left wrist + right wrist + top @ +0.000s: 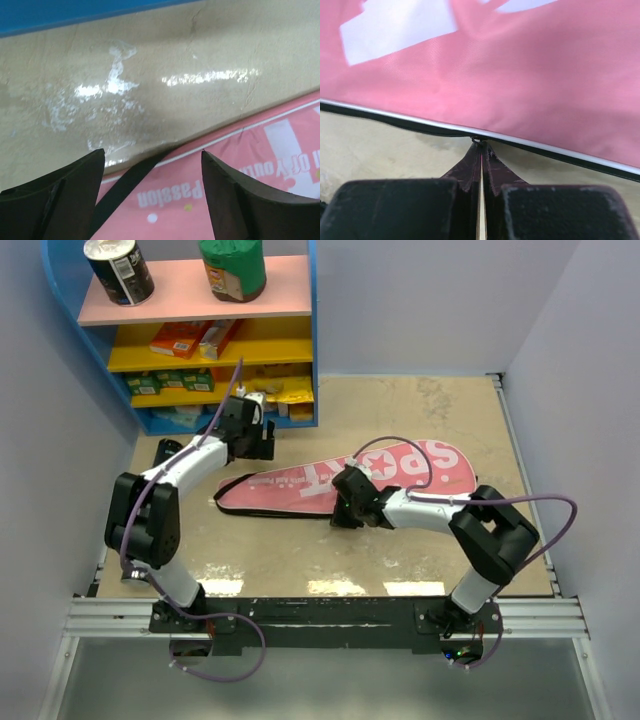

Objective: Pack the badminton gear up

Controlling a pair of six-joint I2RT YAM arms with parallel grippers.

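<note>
Cover [300, 482] pink, white lettering, black edge; table [400, 410] mottled beige; shelf frame [312, 340] blue

Place: we judged it a robot test cell in a lab | Evidence: we saw a left arm [185, 468] and right arm [430, 508] bolted to an aluminium rail [330, 612] at a beige table [420, 410], with plain grey walls [450, 300] on 3 sides | Staging: we noted a blue shelf unit [312, 340] stocked with snack cans [118, 270] and boxes [180, 338]

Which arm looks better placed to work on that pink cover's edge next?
Right, probably. The right gripper is shut, tips at the black edge of the pink cover, perhaps on a zip pull; the left gripper hangs open over its narrow end.
</note>
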